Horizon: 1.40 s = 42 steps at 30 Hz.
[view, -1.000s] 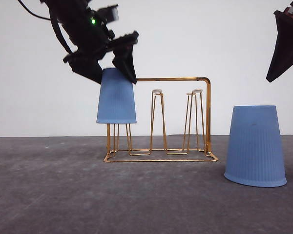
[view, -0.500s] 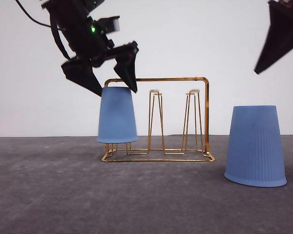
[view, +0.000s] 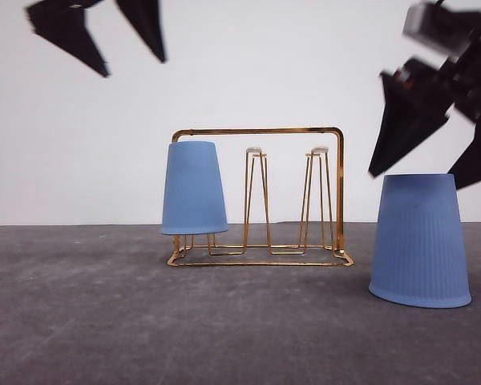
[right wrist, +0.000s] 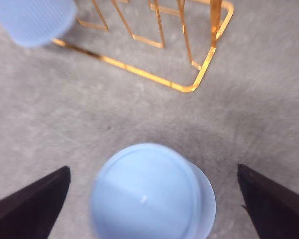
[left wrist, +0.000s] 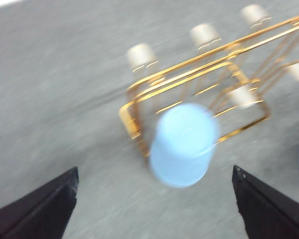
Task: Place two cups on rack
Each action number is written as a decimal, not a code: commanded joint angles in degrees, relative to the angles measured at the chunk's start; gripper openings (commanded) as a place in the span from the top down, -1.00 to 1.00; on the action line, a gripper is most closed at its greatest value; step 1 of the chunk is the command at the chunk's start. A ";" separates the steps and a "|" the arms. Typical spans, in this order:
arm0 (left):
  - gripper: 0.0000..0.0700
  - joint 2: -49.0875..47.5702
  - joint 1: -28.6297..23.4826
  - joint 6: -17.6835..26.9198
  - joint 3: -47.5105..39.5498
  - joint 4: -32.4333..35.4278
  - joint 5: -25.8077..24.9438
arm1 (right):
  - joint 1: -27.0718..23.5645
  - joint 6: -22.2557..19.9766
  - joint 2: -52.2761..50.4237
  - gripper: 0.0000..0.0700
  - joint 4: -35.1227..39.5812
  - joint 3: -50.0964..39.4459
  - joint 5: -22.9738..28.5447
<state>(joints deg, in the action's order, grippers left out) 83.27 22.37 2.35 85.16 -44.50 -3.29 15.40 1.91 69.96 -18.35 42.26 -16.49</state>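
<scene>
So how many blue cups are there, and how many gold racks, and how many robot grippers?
Blue cups: 2, one upside down on the rack and one upside down on the table.
Gold racks: 1.
Robot grippers: 2, the left gripper and the right gripper, both open.
Total: 5.

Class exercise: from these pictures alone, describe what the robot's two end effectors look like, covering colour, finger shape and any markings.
Both are matt black. The left end effector has two flat fingers tapering to sharp points, like wedges. The right end effector has the same pointed black fingers, with a blurred grey block and a small red spot on the body above them. No lettering or cables can be made out.
</scene>
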 commanded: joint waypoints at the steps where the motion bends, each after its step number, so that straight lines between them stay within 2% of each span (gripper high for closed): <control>1: -0.69 -1.39 -0.80 0.73 -1.62 0.17 -0.13 | 0.44 0.34 2.52 -0.99 1.08 0.94 0.08; 3: -0.69 -3.86 -2.50 0.20 -5.30 0.62 -0.11 | 0.50 0.34 4.56 -0.99 1.73 0.94 0.07; 5: -0.69 -6.44 -4.21 -0.40 -9.28 1.23 -0.11 | 0.50 0.37 6.12 -0.91 2.14 0.94 0.06; 8: -0.69 -10.66 -6.54 -2.01 -15.61 2.67 -0.11 | 0.58 0.25 7.13 -0.24 2.48 0.94 -0.01; 10: -0.69 -13.27 -7.60 -3.11 -19.02 3.22 -0.11 | 0.62 0.24 7.13 -0.11 2.91 1.12 -0.40; 17: -0.69 -18.69 -8.50 -4.06 -25.83 1.93 0.91 | 0.98 -0.21 7.07 -0.11 -0.96 10.01 -4.27; 21: -0.69 -19.02 -8.61 -4.08 -26.66 1.86 2.81 | 1.42 -2.43 7.07 -0.11 -6.89 18.70 -4.51; 24: -0.69 -19.02 -8.59 -4.10 -26.66 2.46 2.91 | 1.81 -3.48 7.08 -0.11 -7.79 23.71 -4.50; 32: -0.69 -19.02 -8.59 -4.15 -26.66 3.18 2.91 | 2.17 -4.25 8.60 -0.11 -0.91 25.97 -1.67; 40: -0.69 -19.02 -8.59 -4.42 -26.66 3.71 2.91 | 2.17 -5.35 18.39 -0.12 4.89 25.97 0.05; 42: -0.69 -19.02 -8.59 -4.57 -26.66 3.71 2.91 | 2.23 -5.36 21.00 -0.20 6.35 25.97 0.05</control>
<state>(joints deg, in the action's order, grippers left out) 63.81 13.72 -1.69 57.98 -41.30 -0.34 17.26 -2.77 89.83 -13.23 67.46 -16.49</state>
